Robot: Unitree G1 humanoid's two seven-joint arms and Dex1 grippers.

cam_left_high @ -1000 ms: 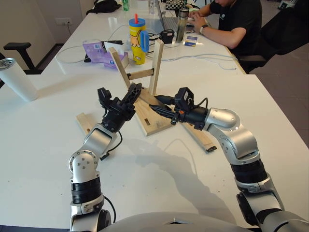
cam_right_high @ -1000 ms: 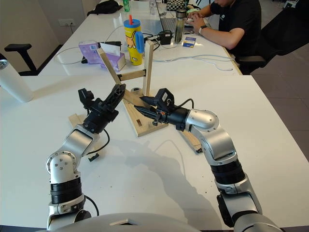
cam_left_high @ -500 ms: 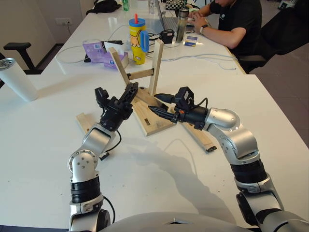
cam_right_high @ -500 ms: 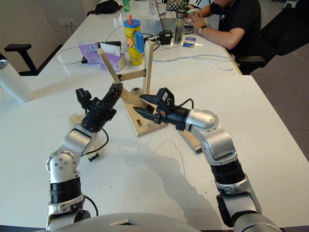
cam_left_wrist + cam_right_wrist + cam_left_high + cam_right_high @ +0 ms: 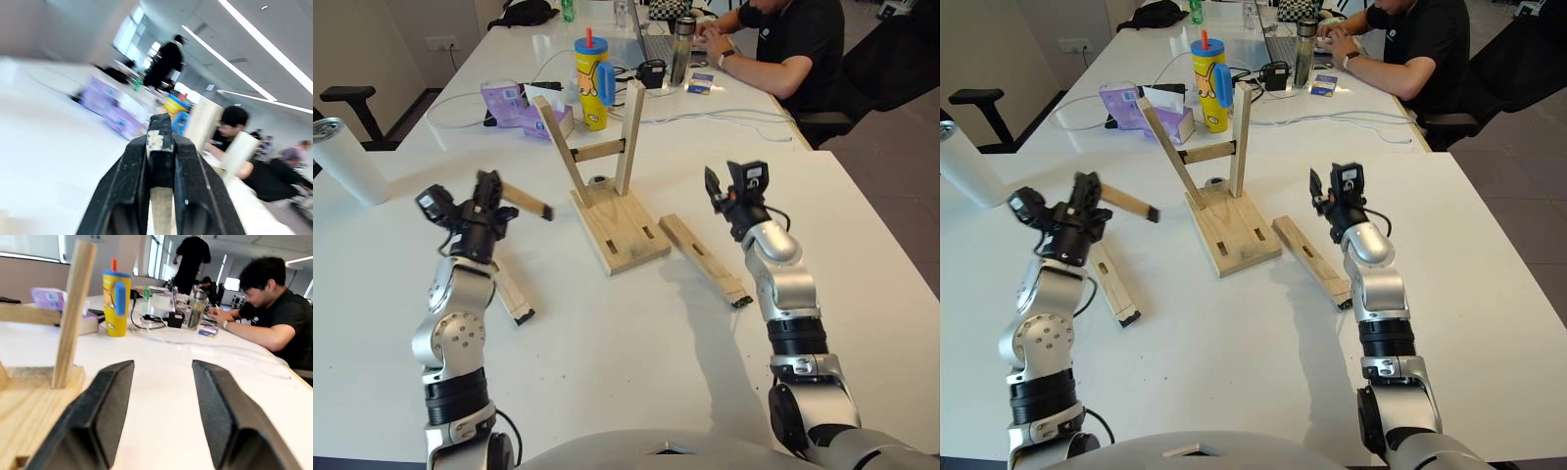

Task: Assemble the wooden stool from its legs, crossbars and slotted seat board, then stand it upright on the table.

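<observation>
The slotted seat board point(image 5: 625, 238) lies flat mid-table with two legs point(image 5: 628, 135) standing in it, joined by a crossbar point(image 5: 598, 150). Left of the board, my left gripper point(image 5: 492, 193) is held above the table, shut on a short wooden bar point(image 5: 527, 203) that points toward the board; the left wrist view shows the bar point(image 5: 161, 208) clamped between the fingers. A loose leg point(image 5: 510, 290) lies on the table under that arm. A second loose piece point(image 5: 705, 258) lies right of the board. My right gripper point(image 5: 729, 184) is raised beyond it, open and holding nothing point(image 5: 161, 367).
At the back stand a yellow cup point(image 5: 592, 70) and a purple box point(image 5: 512, 104), with cables behind them. A white tumbler point(image 5: 347, 160) is at the far left. A person works at a laptop at the table's far end. Bare table lies in front.
Both arms have pulled away from the seat board. The left swung back to the left carrying the wooden bar; the right withdrew to the right and came down a little.
</observation>
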